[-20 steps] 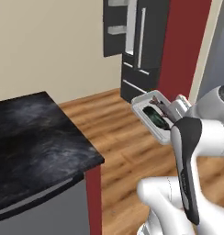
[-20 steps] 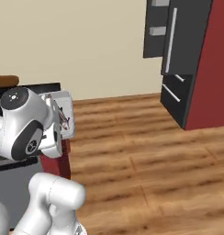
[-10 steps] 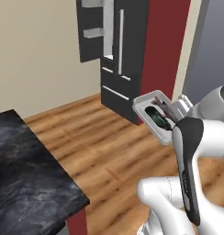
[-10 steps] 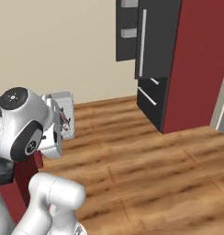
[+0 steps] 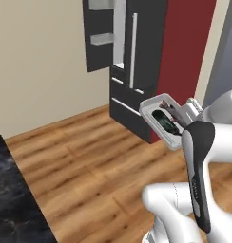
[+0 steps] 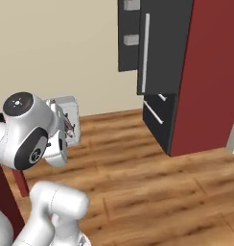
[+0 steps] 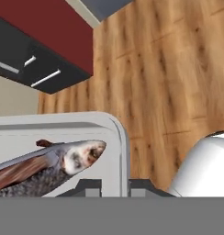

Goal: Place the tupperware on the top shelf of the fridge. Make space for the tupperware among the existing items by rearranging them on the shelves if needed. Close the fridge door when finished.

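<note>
Tub carried over open floor toward the fridge

The jaws were clamped on the rim of the tupperware [image 5: 162,120], held tilted in the air with dark green and reddish food inside. Bare wooden floor [image 5: 89,156] lay between it and the fridge [image 5: 132,57], whose left door stood open.

The base has swung round; the fridge [image 5: 137,71] now stands nearer, the black counter [image 5: 13,204] mostly left behind.

Wood floor [image 5: 89,166] spreads centre; beige wall [image 5: 37,61] at ten o'clock, red panel [image 6: 212,72] at three, perhaps a cabinet side.
</note>
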Motion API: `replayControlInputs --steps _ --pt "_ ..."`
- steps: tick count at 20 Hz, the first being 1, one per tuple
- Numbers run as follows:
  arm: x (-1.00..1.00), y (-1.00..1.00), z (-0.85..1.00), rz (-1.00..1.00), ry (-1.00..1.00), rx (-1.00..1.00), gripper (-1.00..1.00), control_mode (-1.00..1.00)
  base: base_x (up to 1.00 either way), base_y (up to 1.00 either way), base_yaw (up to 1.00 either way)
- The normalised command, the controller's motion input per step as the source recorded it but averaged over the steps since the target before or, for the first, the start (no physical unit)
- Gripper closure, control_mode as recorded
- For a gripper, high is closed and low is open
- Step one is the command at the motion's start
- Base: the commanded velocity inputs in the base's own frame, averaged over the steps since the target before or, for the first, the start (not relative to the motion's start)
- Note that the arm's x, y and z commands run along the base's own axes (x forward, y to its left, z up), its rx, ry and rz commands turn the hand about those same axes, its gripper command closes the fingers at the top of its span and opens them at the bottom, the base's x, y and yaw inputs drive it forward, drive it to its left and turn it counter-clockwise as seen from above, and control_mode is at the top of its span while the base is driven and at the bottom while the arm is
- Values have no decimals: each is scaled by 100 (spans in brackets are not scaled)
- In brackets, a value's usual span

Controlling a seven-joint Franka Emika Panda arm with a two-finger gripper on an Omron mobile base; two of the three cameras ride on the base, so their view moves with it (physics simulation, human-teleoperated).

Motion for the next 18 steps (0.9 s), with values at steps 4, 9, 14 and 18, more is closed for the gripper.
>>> replayControlInputs --steps 4,9,14,18 --pt "0 0 0 0 0 0 100 100 100 21 18" --pt "0 0 0 0 0 0 100 100 100 13 4" --pt "0 0 0 0 0 0 100 100 100 12 -13" --pt "0 0 0 0 0 0 100 100 100 10 -28"
